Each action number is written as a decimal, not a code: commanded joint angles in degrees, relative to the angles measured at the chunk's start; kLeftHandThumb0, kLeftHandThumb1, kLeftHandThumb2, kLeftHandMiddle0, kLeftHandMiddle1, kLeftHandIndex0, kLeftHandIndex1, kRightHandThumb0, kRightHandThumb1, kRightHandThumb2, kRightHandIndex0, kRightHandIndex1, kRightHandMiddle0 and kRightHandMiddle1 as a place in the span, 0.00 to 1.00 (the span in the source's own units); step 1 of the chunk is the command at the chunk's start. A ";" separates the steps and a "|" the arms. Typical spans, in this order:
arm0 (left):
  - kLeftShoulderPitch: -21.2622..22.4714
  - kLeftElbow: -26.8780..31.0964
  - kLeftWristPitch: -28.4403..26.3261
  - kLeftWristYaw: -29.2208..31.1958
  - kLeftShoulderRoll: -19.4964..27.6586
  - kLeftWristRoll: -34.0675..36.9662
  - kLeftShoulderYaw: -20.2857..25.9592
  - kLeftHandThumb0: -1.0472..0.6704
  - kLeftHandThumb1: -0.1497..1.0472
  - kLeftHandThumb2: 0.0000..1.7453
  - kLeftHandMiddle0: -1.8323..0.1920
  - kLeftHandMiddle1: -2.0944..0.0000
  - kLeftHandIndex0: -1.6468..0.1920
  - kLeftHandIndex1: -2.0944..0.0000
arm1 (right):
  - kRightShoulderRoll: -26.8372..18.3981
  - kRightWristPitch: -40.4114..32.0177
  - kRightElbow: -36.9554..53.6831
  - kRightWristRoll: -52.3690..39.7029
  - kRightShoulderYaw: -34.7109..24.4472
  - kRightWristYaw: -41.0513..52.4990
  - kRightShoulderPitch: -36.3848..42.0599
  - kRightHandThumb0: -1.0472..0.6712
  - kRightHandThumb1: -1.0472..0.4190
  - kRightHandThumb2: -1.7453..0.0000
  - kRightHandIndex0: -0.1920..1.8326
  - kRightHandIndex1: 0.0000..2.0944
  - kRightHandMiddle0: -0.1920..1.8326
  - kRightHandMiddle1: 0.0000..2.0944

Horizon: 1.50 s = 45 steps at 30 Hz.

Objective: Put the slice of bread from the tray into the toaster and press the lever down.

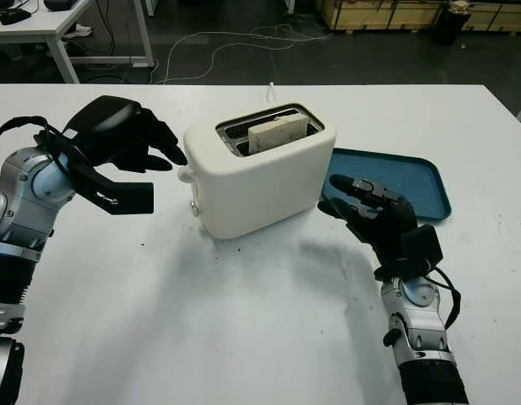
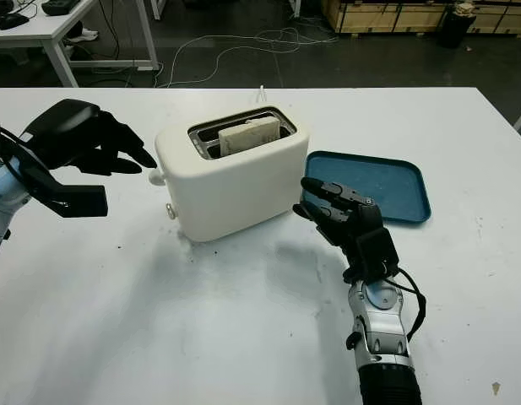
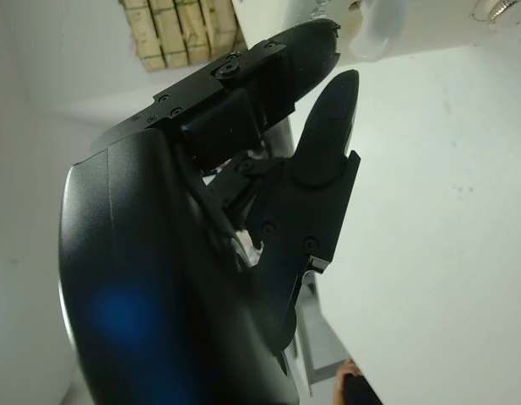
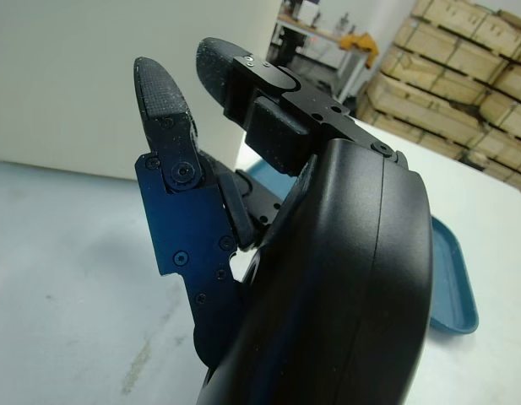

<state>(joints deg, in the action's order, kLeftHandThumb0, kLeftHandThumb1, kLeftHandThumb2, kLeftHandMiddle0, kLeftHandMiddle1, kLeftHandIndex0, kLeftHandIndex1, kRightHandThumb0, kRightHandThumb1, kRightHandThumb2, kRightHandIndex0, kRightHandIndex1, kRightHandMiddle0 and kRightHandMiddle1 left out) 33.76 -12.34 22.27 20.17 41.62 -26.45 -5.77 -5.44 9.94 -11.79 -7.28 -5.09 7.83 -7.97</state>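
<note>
No text, label, brand or number can be read anywhere.

Bread [image 1: 278, 135] in toaster [image 1: 258, 170]; tray [image 1: 409, 179] right

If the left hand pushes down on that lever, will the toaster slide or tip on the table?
The toaster looks broad and squat, so tipping seems unlikely. On the smooth white table it might slide if pushed sideways; a straight downward press should be safer. The lever sits on the end by the mostly closed left hand, with the open right hand near the other end to brace it.
</note>
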 commanded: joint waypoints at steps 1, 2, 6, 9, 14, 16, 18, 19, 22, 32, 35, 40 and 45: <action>0.89 0.03 0.05 0.44 -0.31 0.24 -0.67 0.47 0.82 0.00 0.41 0.45 0.18 1.00 | 0.05 -0.80 0.93 0.17 0.13 0.06 0.25 0.34 0.15 1.00 0.69 0.00 0.62 0.00; 0.91 -0.04 0.07 0.45 -0.33 0.14 -0.76 0.47 0.82 0.00 0.41 0.45 0.18 1.00 | 0.04 -0.81 0.89 0.13 0.12 0.11 0.25 0.34 0.15 1.00 0.69 0.00 0.62 0.00; 0.97 -0.42 -0.13 0.59 -0.37 -0.29 -1.26 0.47 0.82 0.00 0.41 0.45 0.18 1.00 | 0.02 -0.88 0.95 0.14 0.15 0.15 0.28 0.33 0.15 1.00 0.69 0.00 0.62 0.00; 0.94 -0.33 -0.95 1.21 -0.55 0.00 -1.54 0.47 0.83 0.00 0.41 0.45 0.19 1.00 | 0.03 -1.00 1.07 0.18 0.20 0.12 0.29 0.33 0.14 1.00 0.69 0.00 0.62 0.00; 1.08 -0.49 -1.65 2.26 -0.75 -0.04 -2.23 0.47 0.84 0.00 0.41 0.44 0.19 1.00 | 0.20 -0.96 1.01 -0.01 0.20 0.21 0.28 0.33 0.15 1.00 0.69 0.00 0.62 0.00; 1.20 -0.77 -1.69 2.48 -0.89 -0.17 -2.57 0.47 0.84 0.00 0.41 0.44 0.19 1.00 | 0.07 -0.43 0.78 -0.01 0.28 0.62 0.26 0.33 0.14 1.00 0.69 0.00 0.62 0.00; 1.33 -1.27 -1.19 2.38 -1.00 -0.18 -2.87 0.47 0.84 0.00 0.41 0.42 0.19 1.00 | -0.06 0.20 0.56 0.13 0.33 1.02 0.27 0.33 0.14 1.00 0.69 0.00 0.61 0.00; 1.44 -1.75 -0.78 2.24 -1.05 -0.22 -3.09 0.47 0.83 0.00 0.41 0.41 0.18 0.99 | -0.09 0.24 0.62 0.14 0.33 1.17 0.29 0.34 0.14 1.00 0.69 0.00 0.61 0.00; 1.81 -2.87 -0.14 2.02 -1.14 -0.63 -3.63 0.46 0.83 0.00 0.40 0.40 0.17 0.99 | -0.12 0.53 0.64 -0.07 0.23 1.78 0.33 0.34 0.13 1.00 0.68 0.00 0.61 0.00; 3.02 -5.13 0.84 2.07 -1.13 -0.80 -4.69 0.46 0.84 0.00 0.42 0.37 0.16 0.99 | 0.08 0.45 0.84 -0.27 -0.04 2.49 0.34 0.33 0.13 1.00 0.68 0.00 0.61 0.00; 3.27 -5.91 1.69 1.82 -1.27 -0.71 -4.82 0.46 0.84 0.00 0.42 0.35 0.16 0.98 | 0.04 0.37 0.73 -0.10 -0.01 2.45 0.26 0.33 0.13 1.00 0.68 0.00 0.61 0.00; 3.68 -6.67 2.48 2.49 -1.02 -0.58 -5.12 0.46 0.84 0.00 0.42 0.33 0.15 0.98 | 0.19 0.22 0.50 -0.19 -0.12 2.32 0.19 0.32 0.12 1.00 0.68 0.00 0.61 0.00; 3.49 -6.48 1.81 3.40 -0.94 -0.60 -5.36 0.45 0.86 0.00 0.45 0.34 0.16 0.98 | 0.15 0.66 0.31 0.20 -0.10 1.92 0.14 0.32 0.12 1.00 0.68 0.00 0.61 0.00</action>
<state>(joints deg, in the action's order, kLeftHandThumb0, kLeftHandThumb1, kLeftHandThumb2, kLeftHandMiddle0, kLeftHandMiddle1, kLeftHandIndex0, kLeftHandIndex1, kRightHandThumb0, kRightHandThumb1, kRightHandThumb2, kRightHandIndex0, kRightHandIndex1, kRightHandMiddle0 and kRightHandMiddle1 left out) 37.19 -18.83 24.18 22.37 40.75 -26.94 -10.05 -5.40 9.78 -11.68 -7.28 -5.12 9.91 -7.92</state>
